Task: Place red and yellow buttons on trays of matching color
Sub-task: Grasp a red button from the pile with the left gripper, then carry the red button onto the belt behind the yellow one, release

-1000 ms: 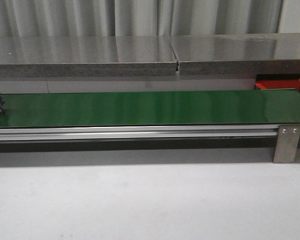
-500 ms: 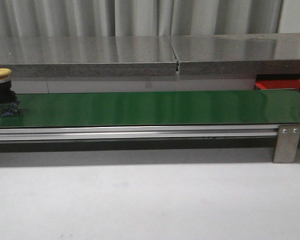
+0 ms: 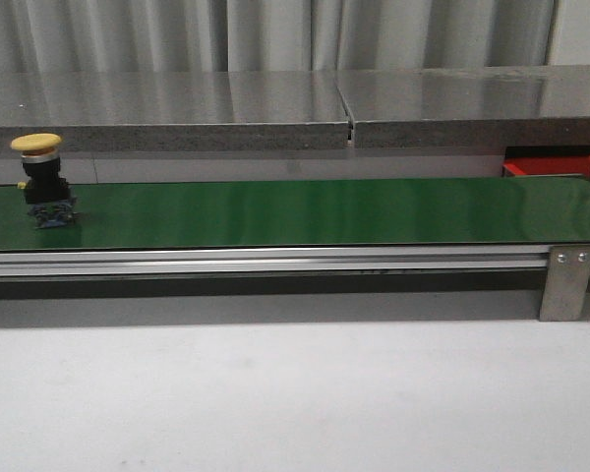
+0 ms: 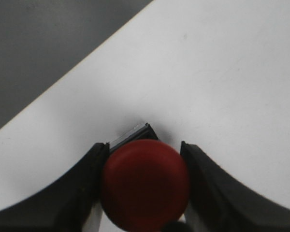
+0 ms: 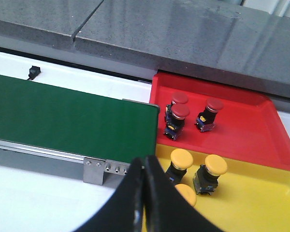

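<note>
White matte worktop (image 3: 295, 393) fills the near part of the front view. Across it runs a long glossy green conveyor belt (image 3: 305, 211) on a brushed aluminium side rail (image 3: 265, 261), with a metal bracket (image 3: 563, 280) at its right end. Behind the belt sits a speckled grey stone-look ledge (image 3: 226, 110) in two slabs with a narrow seam between them, and behind that a pleated grey curtain (image 3: 275, 34).

On the belt's far-left stretch stands an upright push button with a domed yellow cap over a short dark body (image 3: 41, 179).

Right wrist view: shallow bright red plastic tray (image 5: 251, 130) with a raised rim sits just past the belt's end, against the ledge. It holds three red-capped push buttons (image 5: 180, 118), two close together and one apart to the side. Bordering it on the near side is a shallow yellow plastic tray (image 5: 261, 203) with three yellow-capped buttons (image 5: 215, 166), one partly hidden by the claw.

Right claw (image 5: 144, 193): black curved fingers pressed together, nothing between them, above the belt end and the yellow tray's edge.

Left claw (image 4: 145, 186): black fingers clamped on either side of a smooth round red-capped button (image 4: 145, 183), over the bare white worktop near its edge; dark floor (image 4: 43, 48) beyond.
</note>
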Available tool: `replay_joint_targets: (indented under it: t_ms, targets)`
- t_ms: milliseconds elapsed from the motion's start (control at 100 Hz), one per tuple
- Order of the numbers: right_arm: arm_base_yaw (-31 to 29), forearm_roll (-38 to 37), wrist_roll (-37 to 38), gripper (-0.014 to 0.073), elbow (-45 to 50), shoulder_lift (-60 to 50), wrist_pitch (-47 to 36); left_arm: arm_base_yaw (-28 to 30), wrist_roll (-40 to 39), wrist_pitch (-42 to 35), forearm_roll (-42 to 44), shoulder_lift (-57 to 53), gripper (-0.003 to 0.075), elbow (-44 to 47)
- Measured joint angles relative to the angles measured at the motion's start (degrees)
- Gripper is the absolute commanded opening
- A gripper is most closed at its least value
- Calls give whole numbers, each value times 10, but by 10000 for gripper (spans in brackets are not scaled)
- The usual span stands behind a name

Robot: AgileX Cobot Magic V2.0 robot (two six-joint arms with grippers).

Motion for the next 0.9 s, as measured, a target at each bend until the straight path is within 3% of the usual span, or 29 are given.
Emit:
replay_joint_targets:
  t_ms: [210,400,650,900]
  targets:
    - [0,0,0,-67,0,0,0,-20,0,-20,1,-86,134,0]
    - [0,0,0,-67,0,0,0,-77,27,2,1,-139,134,-2]
    - [0,0,0,-67,0,0,0,-167,32,63,-2,-153,134,-2]
    - [0,0,0,-67,0,0,0,-229,34,69,-4,-153,134,-1]
